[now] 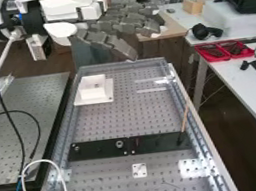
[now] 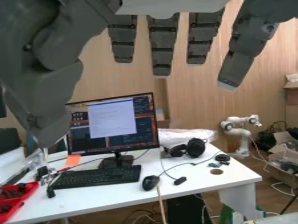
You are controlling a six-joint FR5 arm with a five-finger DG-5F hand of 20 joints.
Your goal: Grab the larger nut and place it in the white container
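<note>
While bearing (image 1: 119, 144) and smaller nut (image 1: 76, 147) stand on black bar (image 1: 154, 143), I judge larger nut probably delivered, but cannot confirm it inside white container (image 1: 92, 90), beyond black bar on bench (image 1: 105, 124). Hand (image 1: 131, 25) hangs high beyond black bar, fingers straight, spread, pinching nothing.

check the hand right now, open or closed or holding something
Hand: open, fingers straight, and no part seen in it.
</note>
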